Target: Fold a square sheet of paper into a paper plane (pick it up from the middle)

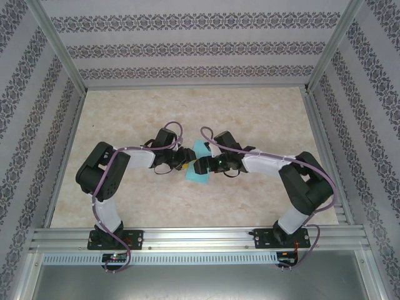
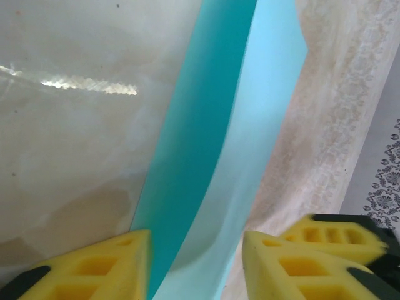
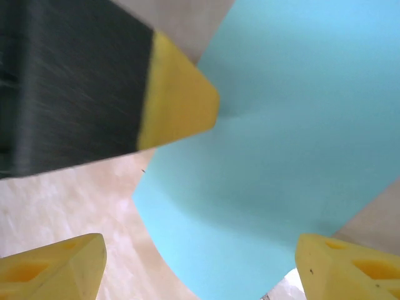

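Note:
The square sheet of paper (image 1: pixel 199 177), turquoise, lies at the middle of the table between both grippers; as a paper plane it shows just one lengthwise fold. In the left wrist view the paper (image 2: pixel 212 156) runs away from me as a dark band beside a paler raised band. My left gripper (image 2: pixel 195 250) straddles its near end, and a narrow gap remains at the right finger (image 2: pixel 281 262). My right gripper (image 3: pixel 200 250) is open wide over the curved paper (image 3: pixel 281 125). The left gripper's yellow fingertip (image 3: pixel 178 94) touches the sheet's edge there. The wrists (image 1: pixel 187 159) hide the sheet's middle.
The marbled beige tabletop (image 1: pixel 250 112) is ringed by aluminium rails (image 1: pixel 187 237) and patterned walls (image 1: pixel 187 50). Both arms reach inward from their bases, elbows out toward the sides. Bare table stretches behind and to either side of the grippers.

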Robot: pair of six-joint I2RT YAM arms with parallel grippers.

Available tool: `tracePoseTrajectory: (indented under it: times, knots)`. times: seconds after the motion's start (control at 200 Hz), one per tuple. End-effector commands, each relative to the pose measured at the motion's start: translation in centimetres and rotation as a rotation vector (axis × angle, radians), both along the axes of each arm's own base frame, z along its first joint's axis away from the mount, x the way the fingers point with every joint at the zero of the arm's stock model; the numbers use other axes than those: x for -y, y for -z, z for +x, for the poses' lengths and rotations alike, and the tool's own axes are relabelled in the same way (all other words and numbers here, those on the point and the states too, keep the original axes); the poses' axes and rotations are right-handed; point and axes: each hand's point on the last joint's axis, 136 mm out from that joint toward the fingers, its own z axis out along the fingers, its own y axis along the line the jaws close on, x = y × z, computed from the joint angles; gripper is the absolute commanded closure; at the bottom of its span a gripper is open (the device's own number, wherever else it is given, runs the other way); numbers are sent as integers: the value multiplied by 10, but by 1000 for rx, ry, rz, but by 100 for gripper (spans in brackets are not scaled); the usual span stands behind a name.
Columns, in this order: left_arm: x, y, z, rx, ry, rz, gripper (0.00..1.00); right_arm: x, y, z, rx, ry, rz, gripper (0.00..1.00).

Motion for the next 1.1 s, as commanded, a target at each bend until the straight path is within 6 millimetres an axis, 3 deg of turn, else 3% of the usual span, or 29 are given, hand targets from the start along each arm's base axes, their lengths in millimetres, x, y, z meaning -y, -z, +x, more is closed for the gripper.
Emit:
tracePoseTrajectory:
  times: [0.0,0.1,0.19,0.345,0.769,1.094]
  knots:
    - [6,4,3,9,6,-7,59,2,-27,21,75,65,81,22]
    - [6,5,2,6,10,-7,62,9,-24,34,66,144,58,30]
    - [6,5,1,6,12,-9,63,15,-10,45,22,219,9,40]
    - [6,4,0,8,17,-9,63,10,11,55,-50,260,-24,49]
    - [9,-6,-13,43,127,-18,58,22,56,54,-169,315,-153,53]
    - [5,-16,-35,40,174,-58,57,27,66,51,-205,326,-196,53]
